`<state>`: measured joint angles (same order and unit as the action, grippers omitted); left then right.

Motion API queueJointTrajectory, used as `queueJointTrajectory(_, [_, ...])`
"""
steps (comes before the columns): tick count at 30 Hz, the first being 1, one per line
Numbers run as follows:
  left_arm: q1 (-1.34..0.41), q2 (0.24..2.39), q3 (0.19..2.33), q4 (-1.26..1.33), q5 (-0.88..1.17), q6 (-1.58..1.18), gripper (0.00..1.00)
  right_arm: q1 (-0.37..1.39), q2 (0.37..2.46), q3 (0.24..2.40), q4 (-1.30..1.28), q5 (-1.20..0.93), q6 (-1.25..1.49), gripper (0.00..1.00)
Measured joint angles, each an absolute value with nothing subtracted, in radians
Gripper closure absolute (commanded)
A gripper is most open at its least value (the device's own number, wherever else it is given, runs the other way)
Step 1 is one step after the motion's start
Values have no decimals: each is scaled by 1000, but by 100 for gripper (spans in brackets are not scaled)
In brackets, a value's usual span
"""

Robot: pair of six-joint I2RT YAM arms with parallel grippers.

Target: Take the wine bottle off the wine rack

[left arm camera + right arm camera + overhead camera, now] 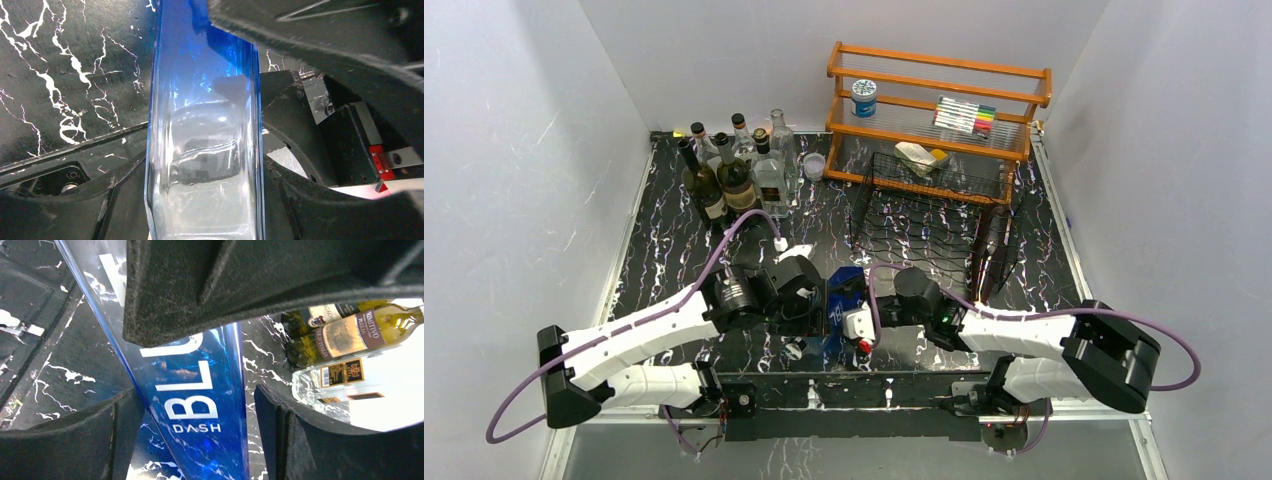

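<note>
Black fingers (85,212) of the left gripper (205,220) fill the lower corners of its wrist view and sit against both sides of the blue bottle (205,115), whose clear blue glass runs up the middle of the frame; these jaws are partly closed and clamped on it; in the right wrist view the right gripper (195,440) straddles the same bottle where white letters read BLU and DASH; its lower-left finger (65,445) meets the glass, but a sliver of table shows between the glass and the lower-right finger, so these jaws stand wide and do not clamp it; from above, the blue bottle (844,290) sits in the lower middle of the frame between the two grippers, the left one (826,303) and the right one (864,318), over the black marbled table (664,260); whether it touches the table I cannot tell; it is down and left of the rack (924,215) and apart from it; the rack lies centre right, just in front of the orange shelf (939,80); a dark bottle (989,250) lies along the rack's right side; upright bottles (734,175) cluster in the upper left, with a small clear cup (814,165) just beside them; on the shelf stand a blue-lidded tin (864,97) and a pack of markers (964,115).
</note>
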<state>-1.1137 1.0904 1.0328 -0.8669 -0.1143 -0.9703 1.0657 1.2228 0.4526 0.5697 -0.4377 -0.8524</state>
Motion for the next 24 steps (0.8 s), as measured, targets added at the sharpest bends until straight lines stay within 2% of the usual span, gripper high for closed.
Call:
queueJointTrajectory(2, [-1114,1100,1047,-876,-115,-965,77,1066,1251,457,603,-461,-838,35])
queueJointTrajectory(5, [-1107,1114,1080,-902,-117,-945,57,1066,1262,452,645,-467,-840,52])
queueJointTrajectory(10, [-1100,1150,1152,-949,-125,-899,9,1070,1263,380,821,-432,-718,70])
queueJointTrajectory(12, [-1099,1166,1202,-937,-145,-870,2,1071,1262,332,932,-385,-647,73])
queueJointTrajectory(19, [-1092,1177,1404,-864,-298,-752,2,1068,1253,282,1087,-184,-430,76])
queueJointTrajectory(24, [-1092,1151,1382,-777,-417,-682,2,1069,1252,282,1118,-23,-304,72])
